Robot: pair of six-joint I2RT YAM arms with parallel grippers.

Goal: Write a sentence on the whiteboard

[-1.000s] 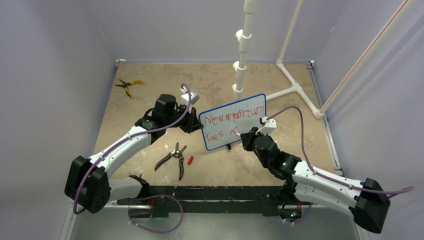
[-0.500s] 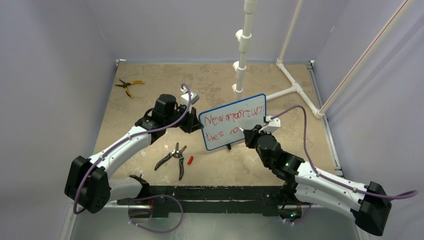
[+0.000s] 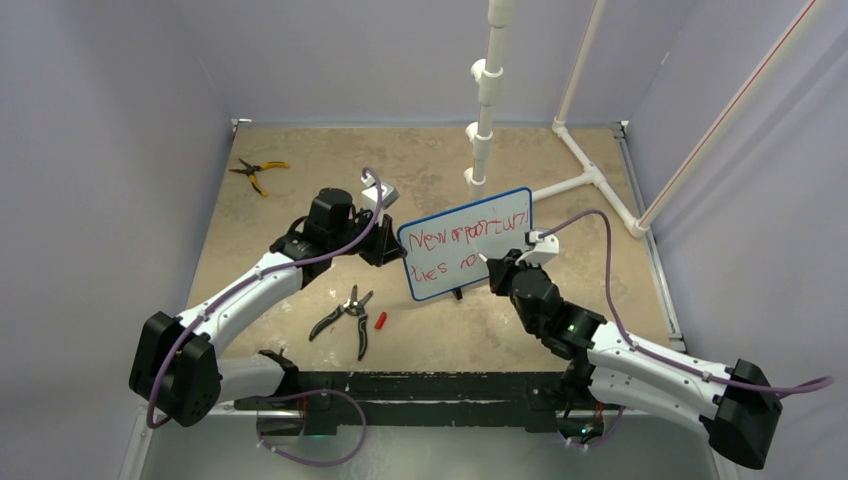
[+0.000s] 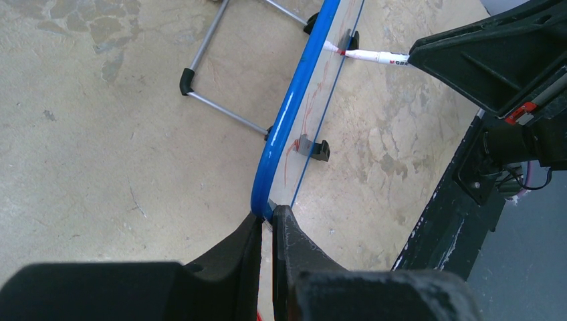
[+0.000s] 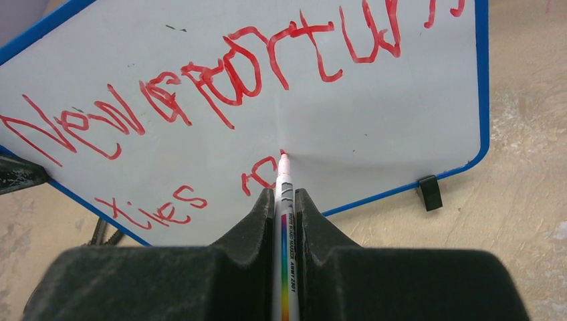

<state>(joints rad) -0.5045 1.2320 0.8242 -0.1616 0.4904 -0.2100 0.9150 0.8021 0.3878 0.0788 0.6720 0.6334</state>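
Observation:
The whiteboard (image 3: 490, 250) stands tilted mid-table on black feet, blue-framed; it also shows in the right wrist view (image 5: 374, 114) and edge-on in the left wrist view (image 4: 294, 107). The sentence (image 5: 220, 80) is red lettering in two rows (image 3: 465, 236); the lower row ends in a fresh stroke (image 5: 257, 175). My left gripper (image 3: 385, 243) is shut on the board's left frame edge (image 4: 267, 212). My right gripper (image 3: 497, 270) is shut on a white marker (image 5: 284, 227), its red tip (image 5: 283, 159) touching the board beside the lower row. The marker also shows in the left wrist view (image 4: 368, 56).
Black-handled pliers (image 3: 345, 315) and a small red cap (image 3: 380, 320) lie in front of the board. Yellow-handled pliers (image 3: 255, 172) lie at the back left. A white pipe stand (image 3: 485, 110) rises behind the board, with pipe rails (image 3: 590, 180) to the right.
My right gripper has shifted the marker slightly rightward along the lower row, adding strokes after "ties". The left arm and board have stayed still.

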